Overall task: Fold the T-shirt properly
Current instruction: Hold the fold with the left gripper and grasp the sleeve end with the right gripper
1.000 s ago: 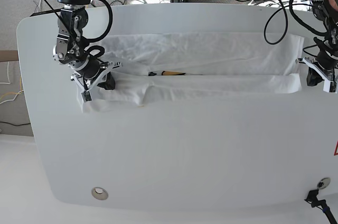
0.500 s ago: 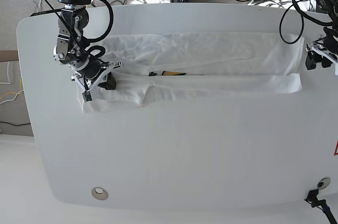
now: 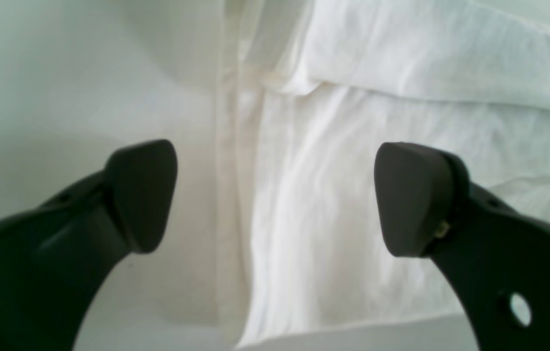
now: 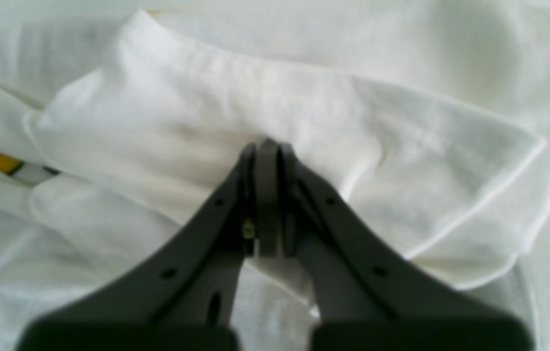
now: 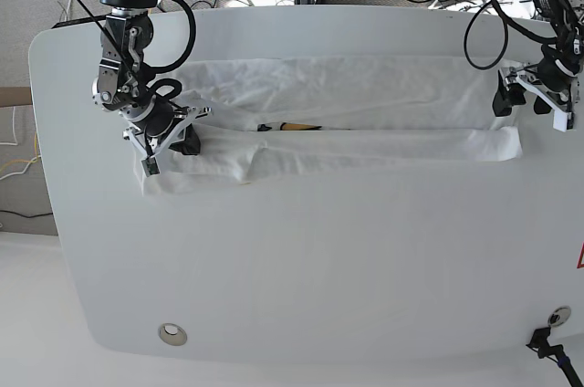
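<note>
The white T-shirt (image 5: 365, 95) lies across the far half of the table as a long band, folded lengthwise, with a sliver of yellow print (image 5: 297, 126) showing at the fold line. My right gripper (image 5: 178, 141) rests on the shirt's left end. In the right wrist view this right gripper (image 4: 265, 146) is shut, with a fold of the T-shirt (image 4: 304, 122) pinched between its fingers. My left gripper (image 5: 529, 102) hovers over the shirt's right end. In the left wrist view the left gripper (image 3: 275, 195) stands wide open above the hem (image 3: 228, 195), holding nothing.
The white table (image 5: 319, 268) has a round hole (image 5: 172, 334) near its front left corner. Black cables (image 5: 484, 31) loop over the back right of the table. A cable plug (image 5: 547, 343) sits at the front right corner.
The left gripper has opened wide and moved away from the near corner toward the far side. The right gripper has stayed put.
</note>
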Robot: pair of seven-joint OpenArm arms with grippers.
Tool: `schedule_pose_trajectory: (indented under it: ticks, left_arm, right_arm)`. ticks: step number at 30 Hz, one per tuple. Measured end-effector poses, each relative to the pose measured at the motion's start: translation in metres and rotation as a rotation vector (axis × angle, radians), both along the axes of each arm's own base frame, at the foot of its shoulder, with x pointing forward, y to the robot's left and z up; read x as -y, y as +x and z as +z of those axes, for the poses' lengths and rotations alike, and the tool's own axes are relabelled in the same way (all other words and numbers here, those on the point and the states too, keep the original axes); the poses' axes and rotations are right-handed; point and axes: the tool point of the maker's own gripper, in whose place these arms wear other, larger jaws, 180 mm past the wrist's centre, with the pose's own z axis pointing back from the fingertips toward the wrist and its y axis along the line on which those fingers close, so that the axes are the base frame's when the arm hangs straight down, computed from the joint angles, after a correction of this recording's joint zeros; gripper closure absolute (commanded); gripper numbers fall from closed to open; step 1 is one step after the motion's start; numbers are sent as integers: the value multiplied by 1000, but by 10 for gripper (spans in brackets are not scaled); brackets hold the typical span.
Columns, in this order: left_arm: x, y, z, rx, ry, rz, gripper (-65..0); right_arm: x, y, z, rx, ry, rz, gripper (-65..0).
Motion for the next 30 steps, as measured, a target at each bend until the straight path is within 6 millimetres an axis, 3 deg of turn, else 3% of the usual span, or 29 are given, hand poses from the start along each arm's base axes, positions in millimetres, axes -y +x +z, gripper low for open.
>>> schedule_pose_trajectory:
  ticks: [6,16,19,23,25,27,30]
  left_arm:
    - [9,14,-8,32,-70,9,-609]
    - [45,28,-11,64,-112,-68,-604]
    - [46,31,-9,89,-113,-60,-451]
    - [44,32,-12,59,-97,-64,-160]
    - [47,31,-15,48,-103,-67,-53]
    - [47,32,-15,45,-101,-69,-20]
    - [49,36,-9,55,-86,-81,-20]
  right_arm:
    - [-1,-1,-1,0,2,-1,0]
    - [-1,-1,0,0,5,-1,0]
    - [-1,-1,0,0,5,-1,0]
    - [-1,-1,0,0,5,-1,0]
    - [-1,-1,-1,0,5,-1,0]
    - [-1,-1,0,0,5,-1,0]
    - [-1,-1,0,0,5,-1,0]
